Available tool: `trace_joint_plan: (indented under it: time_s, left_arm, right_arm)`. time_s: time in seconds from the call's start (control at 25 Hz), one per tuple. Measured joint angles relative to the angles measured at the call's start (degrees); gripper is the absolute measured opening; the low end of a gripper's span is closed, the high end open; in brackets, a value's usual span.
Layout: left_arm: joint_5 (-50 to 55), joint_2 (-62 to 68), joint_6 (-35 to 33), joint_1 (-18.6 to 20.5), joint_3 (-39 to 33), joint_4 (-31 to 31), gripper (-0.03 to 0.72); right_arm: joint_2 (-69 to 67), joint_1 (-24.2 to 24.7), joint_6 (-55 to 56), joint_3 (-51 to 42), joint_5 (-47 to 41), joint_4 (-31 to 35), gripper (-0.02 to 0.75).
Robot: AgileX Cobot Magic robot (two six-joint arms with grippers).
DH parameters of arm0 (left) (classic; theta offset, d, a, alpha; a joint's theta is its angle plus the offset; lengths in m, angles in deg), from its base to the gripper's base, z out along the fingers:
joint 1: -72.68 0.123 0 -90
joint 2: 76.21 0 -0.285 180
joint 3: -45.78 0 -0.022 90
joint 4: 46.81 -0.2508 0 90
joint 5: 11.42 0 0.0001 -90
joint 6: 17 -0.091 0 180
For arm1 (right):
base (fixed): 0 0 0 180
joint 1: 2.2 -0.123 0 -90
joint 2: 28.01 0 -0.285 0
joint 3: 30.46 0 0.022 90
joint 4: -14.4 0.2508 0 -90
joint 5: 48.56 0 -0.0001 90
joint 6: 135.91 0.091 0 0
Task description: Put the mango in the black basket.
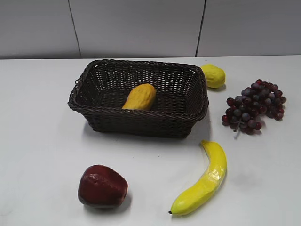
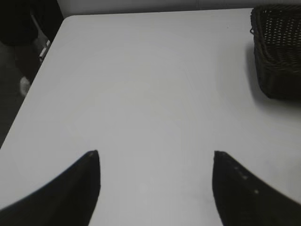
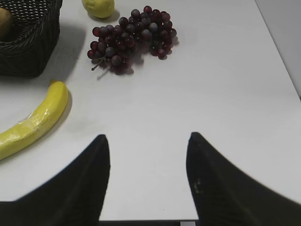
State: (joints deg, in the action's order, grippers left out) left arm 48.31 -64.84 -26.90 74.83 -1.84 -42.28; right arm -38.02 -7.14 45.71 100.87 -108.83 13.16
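The yellow-orange mango point(image 1: 139, 97) lies inside the black basket point(image 1: 141, 123) at the middle of the table; a sliver of the mango also shows in the right wrist view point(image 3: 3, 22), inside the basket point(image 3: 33, 47). The basket's corner shows in the left wrist view point(image 2: 277, 56). My left gripper point(image 2: 155, 157) is open and empty over bare table, left of the basket. My right gripper point(image 3: 146, 139) is open and empty near the table's front edge, right of the banana. Neither gripper shows in the exterior view.
A banana point(image 1: 203, 181) point(image 3: 33, 120) lies in front of the basket at the right. Dark red grapes point(image 1: 255, 106) point(image 3: 131, 35) and a lemon point(image 1: 213, 75) point(image 3: 99, 7) are at the right. A dark red apple point(image 1: 102, 186) sits front left.
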Motion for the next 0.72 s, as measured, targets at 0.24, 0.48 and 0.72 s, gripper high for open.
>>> trace_joint_plan:
  time_s: [0.24, 0.48, 0.72]
  left_arm:
    - [0.0, -3.5, 3.6, 0.0, 0.0, -1.9, 0.545]
    - [0.1, -3.9, 6.6, 0.0, -0.4, -4.5, 0.545]
    - [0.1, -3.9, 5.8, 0.0, -0.4, -4.1, 0.538]
  right_arm:
    - [0.0, 0.0, 0.0, 0.0, 0.0, 0.0, 0.407]
    - [0.0, 0.0, 0.0, 0.0, 0.0, 0.0, 0.407]
    - [0.0, 0.0, 0.0, 0.0, 0.0, 0.0, 0.407]
